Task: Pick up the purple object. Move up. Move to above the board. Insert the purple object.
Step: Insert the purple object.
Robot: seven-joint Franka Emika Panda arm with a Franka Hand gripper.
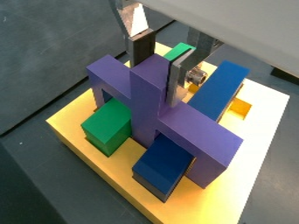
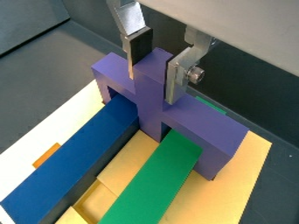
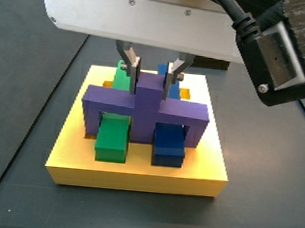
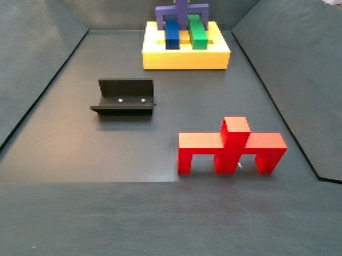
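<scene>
In both wrist views the tool (image 1: 163, 61) straddles the central ridge of the purple object (image 1: 158, 109), its plates close against the ridge sides, seemingly gripping it to guide the legs down. In a side view the purple object (image 3: 145, 110) bridges the green bar (image 3: 111, 138) and blue bar (image 3: 169, 145) on the board (image 3: 136, 173). Elsewhere on the floor, the fixture (image 4: 126, 96) and red piece (image 4: 231, 148) stand well apart.

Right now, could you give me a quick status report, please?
Gripper over the board, fingers either side of the purple object's ridge; grip unclear. Purple object straddling green bar and blue bar. Nothing obstructing.
</scene>
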